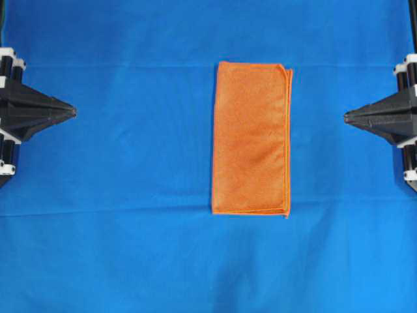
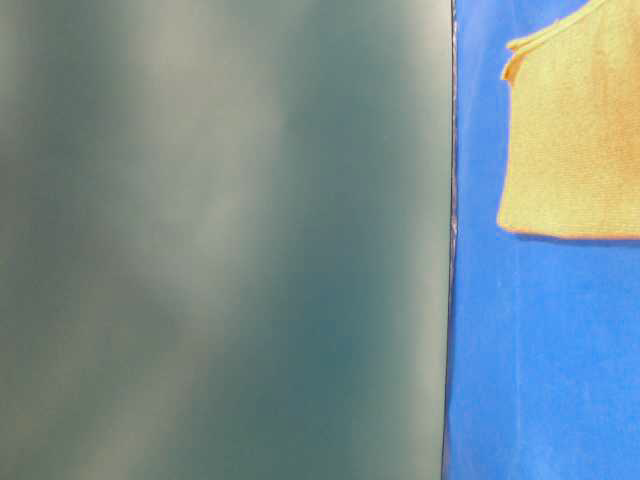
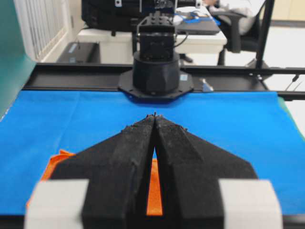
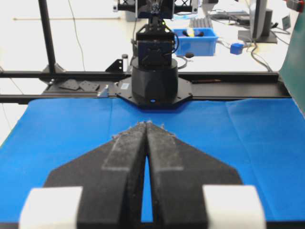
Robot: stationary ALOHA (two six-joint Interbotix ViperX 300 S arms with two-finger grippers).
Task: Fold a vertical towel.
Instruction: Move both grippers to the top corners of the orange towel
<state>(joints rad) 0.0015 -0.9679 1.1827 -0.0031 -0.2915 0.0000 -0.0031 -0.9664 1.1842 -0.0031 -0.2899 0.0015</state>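
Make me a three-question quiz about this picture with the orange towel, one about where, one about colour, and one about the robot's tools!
1. Where does the towel lie?
A. Between the two tools, touching neither
B. Under the left tool
C. Hanging off the table edge

2. What colour is the big cloth under the towel?
A. Green
B. Blue
C. White

3. How do the left tool and the right tool stand?
A. Both wide open
B. One clamped on the towel
C. Both shut, holding nothing

Answers:
1. A, since the overhead view shows blue cloth on both sides of the towel before each tool tip.
2. B, because blue surrounds the orange towel on every side.
3. C, as each wrist view shows the fingers meeting at the tips with nothing between.
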